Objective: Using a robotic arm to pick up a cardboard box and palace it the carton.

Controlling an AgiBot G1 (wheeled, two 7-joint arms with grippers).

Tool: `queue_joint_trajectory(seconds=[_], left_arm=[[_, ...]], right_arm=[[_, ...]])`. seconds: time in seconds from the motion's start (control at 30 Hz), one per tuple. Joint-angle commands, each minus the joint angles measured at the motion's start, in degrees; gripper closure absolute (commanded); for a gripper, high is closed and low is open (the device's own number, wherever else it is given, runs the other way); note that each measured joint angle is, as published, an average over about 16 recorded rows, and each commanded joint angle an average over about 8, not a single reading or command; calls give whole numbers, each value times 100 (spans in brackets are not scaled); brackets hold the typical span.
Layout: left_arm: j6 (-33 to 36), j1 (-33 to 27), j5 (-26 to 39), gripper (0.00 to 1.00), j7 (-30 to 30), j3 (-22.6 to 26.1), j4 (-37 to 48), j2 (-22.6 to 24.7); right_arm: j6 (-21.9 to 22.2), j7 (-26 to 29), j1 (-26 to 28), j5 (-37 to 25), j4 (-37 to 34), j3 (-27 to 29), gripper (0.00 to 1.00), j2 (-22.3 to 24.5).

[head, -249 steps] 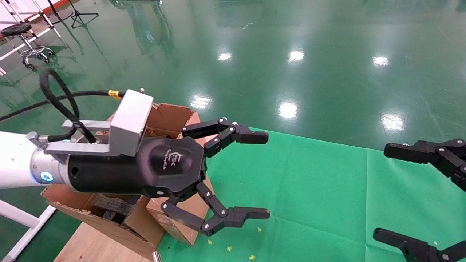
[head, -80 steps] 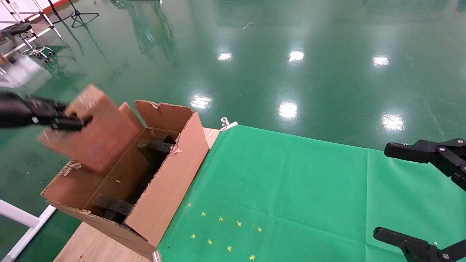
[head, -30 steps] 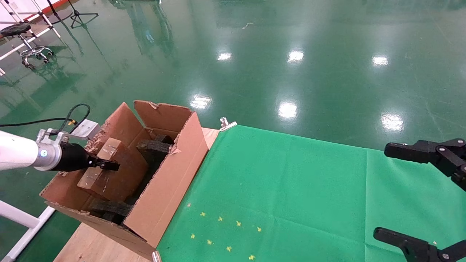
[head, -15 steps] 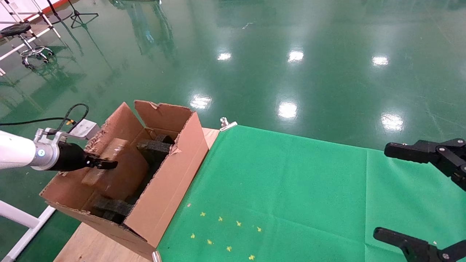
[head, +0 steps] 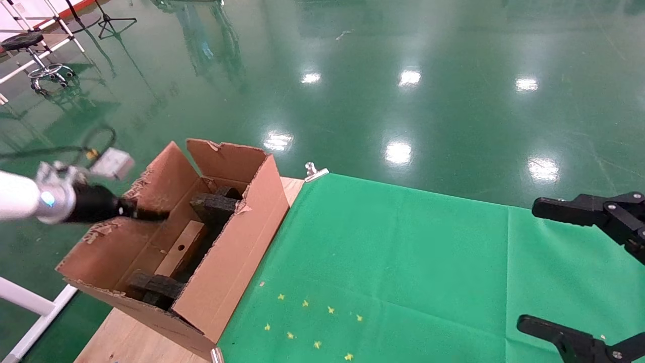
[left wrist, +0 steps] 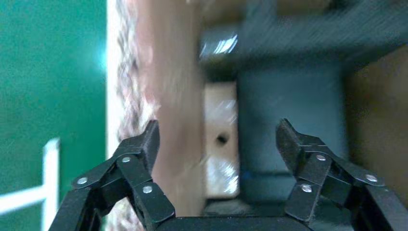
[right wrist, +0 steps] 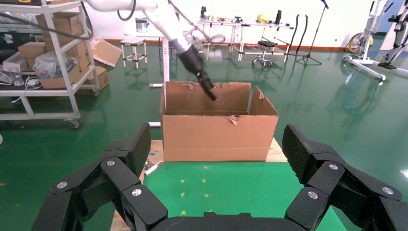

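Note:
The carton (head: 229,252) stands open at the table's left end, with black foam blocks (head: 214,205) inside. The cardboard box (head: 180,249) lies down inside it between the foam blocks, only a narrow tan face with a hole showing; it also shows in the left wrist view (left wrist: 221,144). The robotic arm (head: 20,196), my left one, holds its gripper (head: 146,215) open and empty just above the carton's left flap (left wrist: 173,120). In the right wrist view this arm (right wrist: 185,45) hangs over the carton (right wrist: 219,134). My right gripper (head: 546,267) is open and parked at the right over the cloth.
A green cloth (head: 403,272) covers the table, with bare wood (head: 131,335) by the carton. A metal clip (head: 315,171) sits at the cloth's far corner. A white frame (head: 30,302) stands at the lower left. Shelves with boxes (right wrist: 48,57) stand beyond the table.
My left gripper has let go of the cardboard box, which dropped deep into the carton. The gripper has come down and moved far to the left. The right arm has not moved.

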Motion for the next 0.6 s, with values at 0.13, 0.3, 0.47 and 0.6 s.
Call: queue_joint_trajectory(seconds=[0.13,0.3,0.47,0.6], left_arm=[[645,-377,-182,0,113,-121,-292,-257],[934,-562,-211,0,135,-139,-530,-380],[955,-563,-218,0,139,-139,-559,-384],[952,-465,-327,0,156,-163,-636,-369]], right_arm=[[0,0,0,0,-1,0,0,0],[2,-1,0,1,-1,-1,0,1],[2,-1,0,2,-2,-1,0,1],[2,-1,0,2,-2,-1,0,1]])
